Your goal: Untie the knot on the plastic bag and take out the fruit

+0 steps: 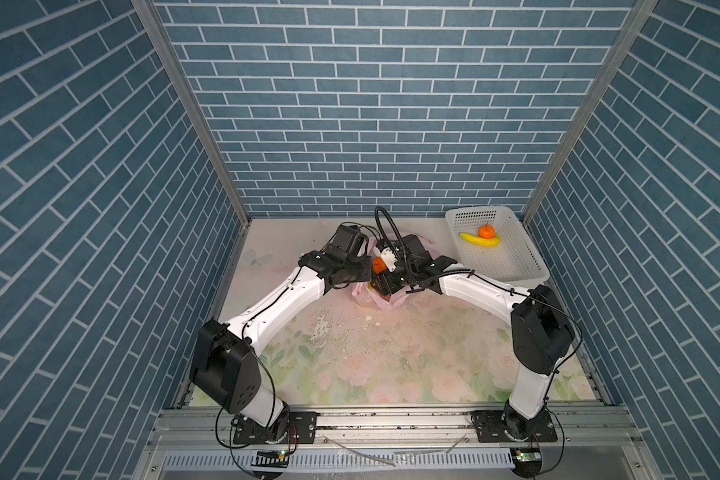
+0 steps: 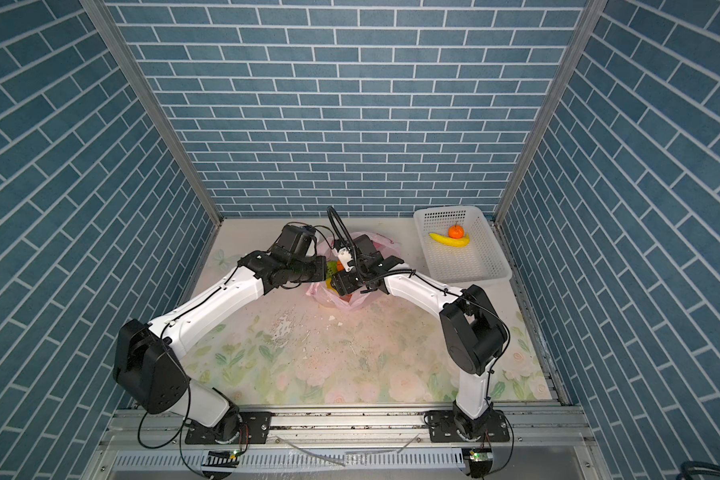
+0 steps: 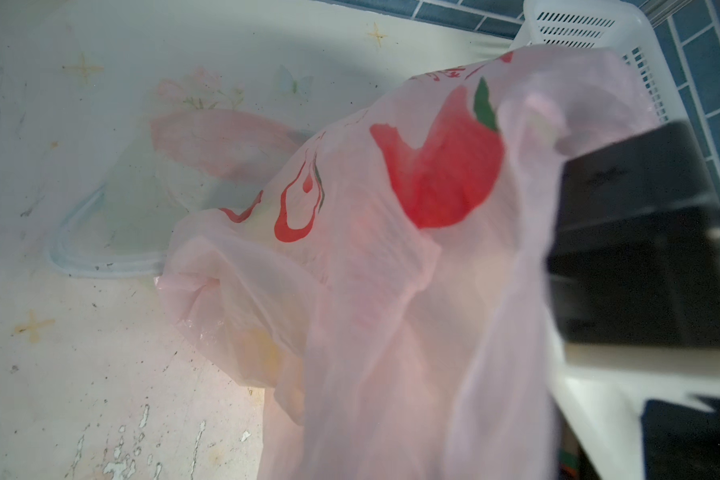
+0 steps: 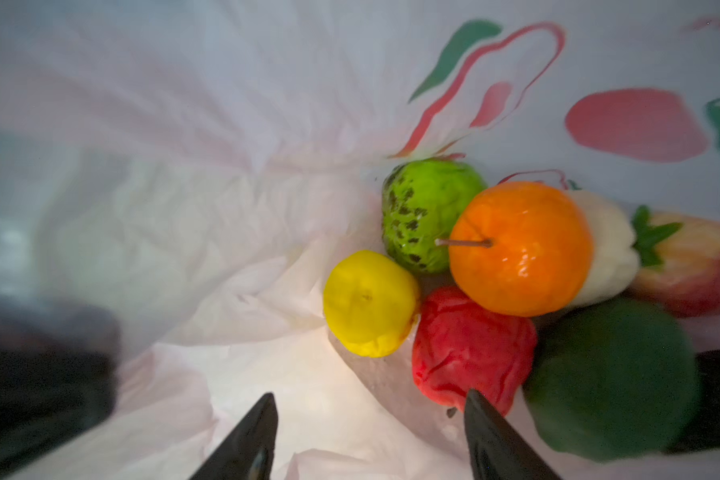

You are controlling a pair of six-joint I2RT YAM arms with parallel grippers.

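Blue brick-patterned walls are enclosing a floral desk point(image 1: 391, 353). The pink plastic bag point(image 1: 385, 305) is lying mid-desk under both wrists. The right end effector point(image 4: 366, 436) is reaching inside it, released, with nothing between its fingers, just beside the red apple point(image 4: 470, 349), lemon point(image 4: 368, 303), tangerine point(image 4: 520, 249), bumpy green fruit point(image 4: 429, 212) and avocado point(image 4: 607, 378). The left end effector point(image 1: 362, 270) is hanging at the bag's left side; I cannot tell whether it is clenched. At the back right, a white basket point(image 1: 528, 257) is holding a banana point(image 1: 481, 240) and a second tangerine point(image 1: 486, 231).

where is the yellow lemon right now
In the right wrist view the lemon lies inside the pink bag, beside the red apple and the bumpy green fruit.
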